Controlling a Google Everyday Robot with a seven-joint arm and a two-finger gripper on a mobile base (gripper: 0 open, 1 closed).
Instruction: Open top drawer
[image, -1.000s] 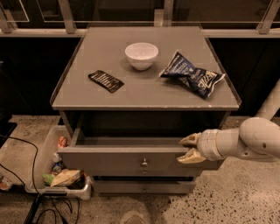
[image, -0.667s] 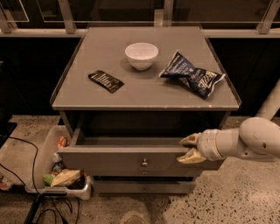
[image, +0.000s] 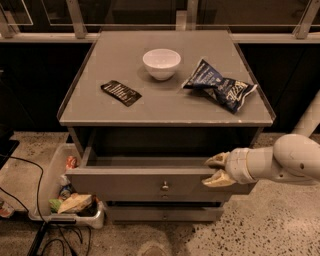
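The top drawer (image: 125, 182) is a wide grey drawer with a small round metal knob (image: 164, 187) at its centre. It stands pulled out from the grey cabinet, its dark interior showing behind the front. My gripper (image: 216, 170) reaches in from the right on a white arm. Its two tan fingers straddle the upper right edge of the drawer front, one above and one below.
On the cabinet top (image: 100, 107) sit a white bowl (image: 161, 63), a dark blue chip bag (image: 220, 90) and a flat black packet (image: 121, 93). A lower drawer (image: 165, 214) is below. A white bin with litter (image: 65, 197) and black cables (image: 35, 200) lie on the floor at left.
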